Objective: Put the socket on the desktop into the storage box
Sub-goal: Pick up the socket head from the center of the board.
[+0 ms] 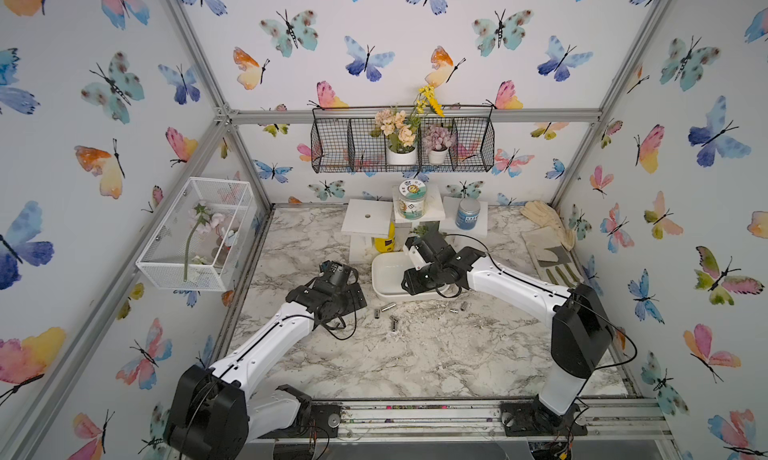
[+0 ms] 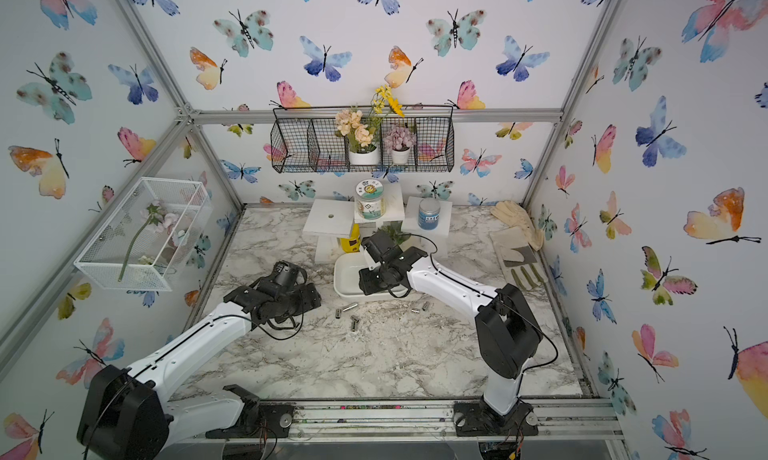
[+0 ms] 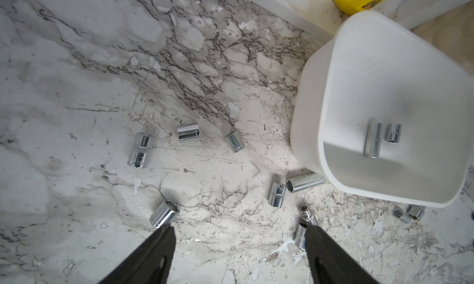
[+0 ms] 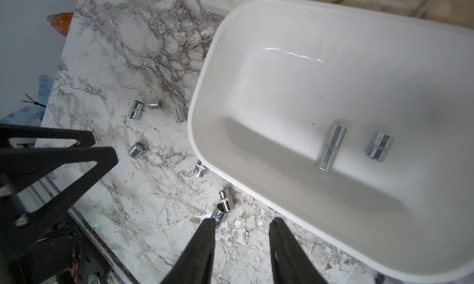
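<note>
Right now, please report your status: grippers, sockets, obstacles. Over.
Left gripper and right gripper open, empty. Two sockets in storage box, several loose on desktop. Right arm over box, may hinder left.

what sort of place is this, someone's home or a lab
Probably a staged robot test booth, not a home: aluminium frame with butterfly wallpaper, two robot arms bolted at the edge of the marble desktop.

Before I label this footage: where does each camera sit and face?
Both top views: high in front, looking down toward the back wall; left arm, right arm show.
Left wrist: above the desktop, facing loose sockets; left gripper shows.
Right wrist: by the storage box, looking into it; right gripper and left gripper show.
Shared: both wrist views show two sockets in the box.
</note>
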